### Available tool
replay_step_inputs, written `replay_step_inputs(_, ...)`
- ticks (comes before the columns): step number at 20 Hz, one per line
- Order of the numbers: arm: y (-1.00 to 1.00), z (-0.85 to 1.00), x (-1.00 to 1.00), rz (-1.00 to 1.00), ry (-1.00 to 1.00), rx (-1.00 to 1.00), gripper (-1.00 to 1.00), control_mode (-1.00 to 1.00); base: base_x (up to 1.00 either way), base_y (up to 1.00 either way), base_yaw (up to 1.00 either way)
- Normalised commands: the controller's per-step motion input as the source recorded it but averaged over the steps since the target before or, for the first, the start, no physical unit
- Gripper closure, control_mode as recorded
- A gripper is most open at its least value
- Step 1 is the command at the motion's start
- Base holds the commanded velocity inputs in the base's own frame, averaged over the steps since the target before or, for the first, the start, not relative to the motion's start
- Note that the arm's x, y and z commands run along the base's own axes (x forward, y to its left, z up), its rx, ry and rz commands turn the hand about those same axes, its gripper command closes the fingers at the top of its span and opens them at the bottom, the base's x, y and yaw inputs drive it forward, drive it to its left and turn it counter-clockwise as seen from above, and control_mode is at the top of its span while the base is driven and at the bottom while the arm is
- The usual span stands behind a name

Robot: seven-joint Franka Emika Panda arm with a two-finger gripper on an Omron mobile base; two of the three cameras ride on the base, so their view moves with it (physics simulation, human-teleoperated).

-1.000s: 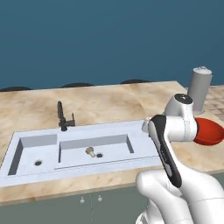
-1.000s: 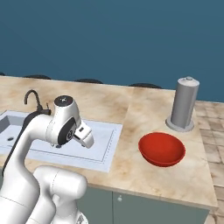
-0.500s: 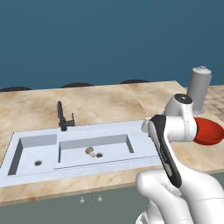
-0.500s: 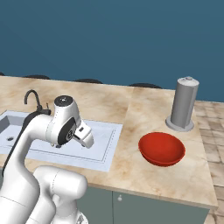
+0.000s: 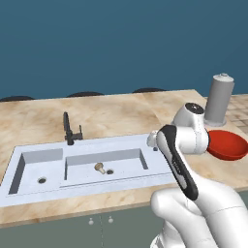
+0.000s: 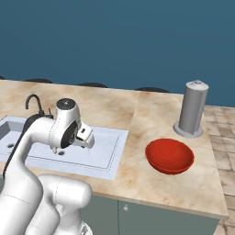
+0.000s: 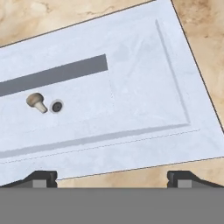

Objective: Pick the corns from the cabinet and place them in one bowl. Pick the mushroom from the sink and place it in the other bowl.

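Note:
The mushroom (image 5: 100,168) (image 7: 36,101), a small pale beige lump, lies on the floor of the right basin of the sink (image 5: 121,143) (image 6: 108,155) (image 7: 144,87), beside its round drain. My gripper (image 7: 113,178) hangs above the sink's right side and looks down on it. It is open, with wide-apart fingertips (image 7: 42,176) and nothing between them. The mushroom sits well to the upper left in the hand view. The red bowl (image 5: 227,145) (image 6: 169,156) stands on the counter right of the sink, with nothing in it. The corns, the cabinet and the tan bowl are out of view.
A tall grey canister (image 5: 219,99) (image 6: 191,110) stands behind the red bowl. The thin black tap (image 5: 69,130) (image 6: 33,103) rises at the sink's back edge. Marble counter (image 5: 126,114) surrounds the sink, and its front edge runs close below.

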Motion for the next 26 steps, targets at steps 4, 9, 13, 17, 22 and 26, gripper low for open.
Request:
replay_step_inputs(4, 0.37, 0.00, 0.24, 0.31, 0.00, 0.00, -1.00, -1.00, 0.00, 0.00, 0.00)
replay_step_inputs(9, 0.31, 0.00, 0.21, 0.23, 0.01, 0.00, -1.00, -1.00, 0.00, 0.00, 0.00)
replay_step_inputs(13, 0.24, 0.00, 0.16, 0.15, 0.02, 0.00, -1.00, -1.00, 0.00, 0.00, 0.00)
replay_step_inputs(17, 0.21, 0.00, 0.13, 0.13, 0.00, 0.00, -1.00, -1.00, 0.00, 0.00, 0.00)
replay_step_inputs(22, 0.26, 0.00, 0.16, 0.13, 0.01, 0.00, -1.00, -1.00, 0.00, 0.00, 0.00)
replay_step_inputs(26, 0.38, -0.02, 0.22, 0.10, 0.03, 0.00, -1.00, -1.00, 0.00, 0.00, 0.00)
